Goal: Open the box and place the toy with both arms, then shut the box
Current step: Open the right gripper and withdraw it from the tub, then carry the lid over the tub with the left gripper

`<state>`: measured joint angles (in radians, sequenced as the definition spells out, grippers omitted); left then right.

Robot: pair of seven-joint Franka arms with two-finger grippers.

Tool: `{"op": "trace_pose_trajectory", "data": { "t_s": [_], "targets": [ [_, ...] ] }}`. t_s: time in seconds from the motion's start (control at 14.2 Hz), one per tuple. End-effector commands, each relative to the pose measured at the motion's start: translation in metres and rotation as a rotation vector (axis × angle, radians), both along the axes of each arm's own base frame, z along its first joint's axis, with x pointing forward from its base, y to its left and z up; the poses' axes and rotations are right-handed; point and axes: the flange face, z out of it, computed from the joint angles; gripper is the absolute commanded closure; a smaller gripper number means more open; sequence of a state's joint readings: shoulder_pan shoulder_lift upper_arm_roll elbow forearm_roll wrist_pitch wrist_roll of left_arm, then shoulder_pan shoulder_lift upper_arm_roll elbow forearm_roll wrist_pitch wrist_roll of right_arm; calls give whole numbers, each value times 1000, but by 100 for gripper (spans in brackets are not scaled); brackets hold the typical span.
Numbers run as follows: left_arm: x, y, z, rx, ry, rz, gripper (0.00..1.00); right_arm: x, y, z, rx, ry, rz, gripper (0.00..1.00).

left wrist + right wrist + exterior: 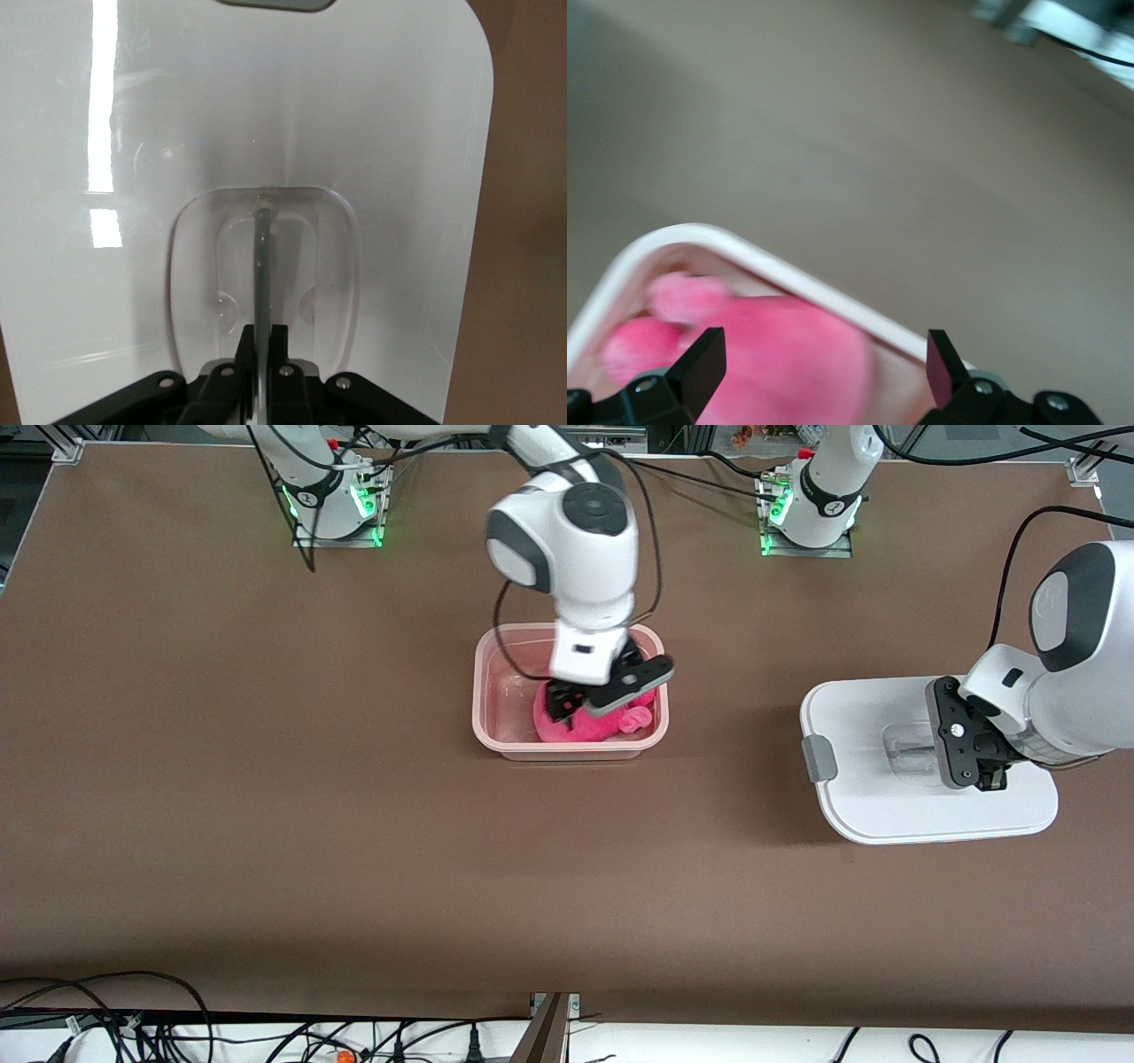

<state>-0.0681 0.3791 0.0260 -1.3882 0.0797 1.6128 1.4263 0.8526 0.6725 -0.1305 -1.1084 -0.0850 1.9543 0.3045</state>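
The pink box (496, 691) stands uncovered mid-table, with the hot-pink toy (585, 729) lying in it. My right gripper (589, 707) is moving fast high above the toy, open, without gripping it. In the right wrist view, the toy (788, 372) shows between the tips of the right gripper (824, 350), inside the box rim (744, 248). The white lid (877, 797) is toward the left arm's end of the table. My left gripper (974, 766) is shut on its clear handle. The left wrist view shows the left gripper (264, 332) pinching the handle's rib (263, 257).
A grey side clip (819, 759) sticks out of the lid's edge that faces the box. Both arm bases (332, 505) stand along the table's edge farthest from the front camera. Cables lie along the edge nearest it.
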Motion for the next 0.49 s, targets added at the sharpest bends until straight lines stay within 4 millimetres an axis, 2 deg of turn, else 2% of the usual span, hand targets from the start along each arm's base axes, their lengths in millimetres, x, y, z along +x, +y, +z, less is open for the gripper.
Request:
{"op": "trace_pose_trajectory", "data": {
  "t_s": [0.0,0.14,0.21,0.42],
  "targets": [
    [-2,-23,8,3,-3,-34,100,41,-83,38,48,86,-175,0],
    [-6,-63,8,3,-3,-94,100,63,-155,56,108,177,-302,0],
    [-9,-95,3,6,2,-139,100,68,-187,65,111,193,-352,0],
    [-29,-184,-6,-4,-1,-127,100,61,-273,90,108,254,-442,0]
  ]
}}
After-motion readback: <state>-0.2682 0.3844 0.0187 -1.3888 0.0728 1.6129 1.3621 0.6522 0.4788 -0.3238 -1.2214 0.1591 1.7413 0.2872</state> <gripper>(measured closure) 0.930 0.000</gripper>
